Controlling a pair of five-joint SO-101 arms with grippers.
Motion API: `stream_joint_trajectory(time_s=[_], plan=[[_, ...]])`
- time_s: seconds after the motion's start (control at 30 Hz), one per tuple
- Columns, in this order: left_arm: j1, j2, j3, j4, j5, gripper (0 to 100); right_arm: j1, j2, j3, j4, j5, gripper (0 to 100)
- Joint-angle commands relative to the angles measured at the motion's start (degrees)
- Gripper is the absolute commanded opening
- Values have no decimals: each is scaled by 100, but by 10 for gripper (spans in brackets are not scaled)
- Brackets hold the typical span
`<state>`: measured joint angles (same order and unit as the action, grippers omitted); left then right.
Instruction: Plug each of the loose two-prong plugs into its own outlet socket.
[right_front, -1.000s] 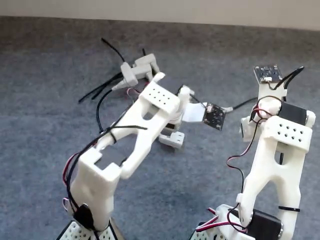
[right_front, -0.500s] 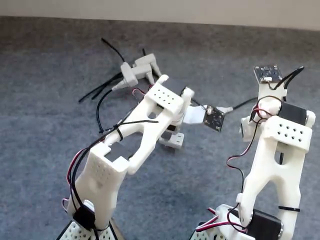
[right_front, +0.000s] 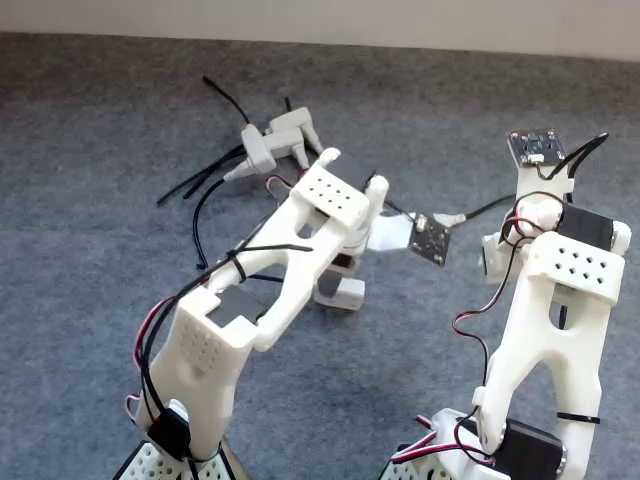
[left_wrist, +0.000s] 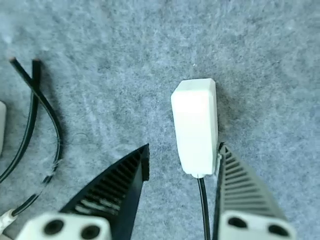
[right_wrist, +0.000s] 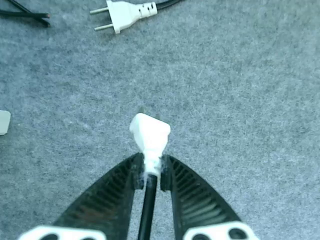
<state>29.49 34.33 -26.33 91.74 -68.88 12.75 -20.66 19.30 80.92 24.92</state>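
— What is counted, largest first?

— One grey surface (right_front: 90, 300) and two white arms: the left arm (right_front: 270, 270) is stretched low toward the middle, and the right arm (right_front: 545, 310) is raised upright.

— And the smaller things?

— One white block (left_wrist: 195, 125) on a black cable is seen lying flat on the surface between the parted fingers of the left gripper (left_wrist: 183, 148). One white piece (right_wrist: 150, 131) is clamped at its neck by the right gripper (right_wrist: 151, 159). One two-prong plug (right_wrist: 127, 11) is laid loose well apart from it. Two black cables (left_wrist: 30, 100) are seen near the block.

— What is hard to make out?

— The clamped piece's prongs can be seen only faintly. One white scrap (right_wrist: 2, 122) is cut off at the edge of the right wrist view.
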Motion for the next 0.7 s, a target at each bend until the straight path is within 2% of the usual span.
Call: stream_joint_trajectory(time_s=[0.0, 0.37, 0.43, 0.5, 0.6, 0.67], plan=[[92, -119, -40, 62, 44, 221, 75, -22, -251, -84, 44, 36], [75, 426, -48, 44, 264, 220, 75, -22, -242, -84, 44, 36], [75, 549, -66, 26, 273, 188, 75, -22, -242, -84, 44, 36], [75, 558, -75, 18, 325, 115, 75, -22, -242, -84, 44, 36], [57, 462, -110, -123, 905, 0, 75, -22, -242, -84, 44, 36], [22, 409, -224, -299, 1556, 19, 75, -22, -242, -84, 44, 36]])
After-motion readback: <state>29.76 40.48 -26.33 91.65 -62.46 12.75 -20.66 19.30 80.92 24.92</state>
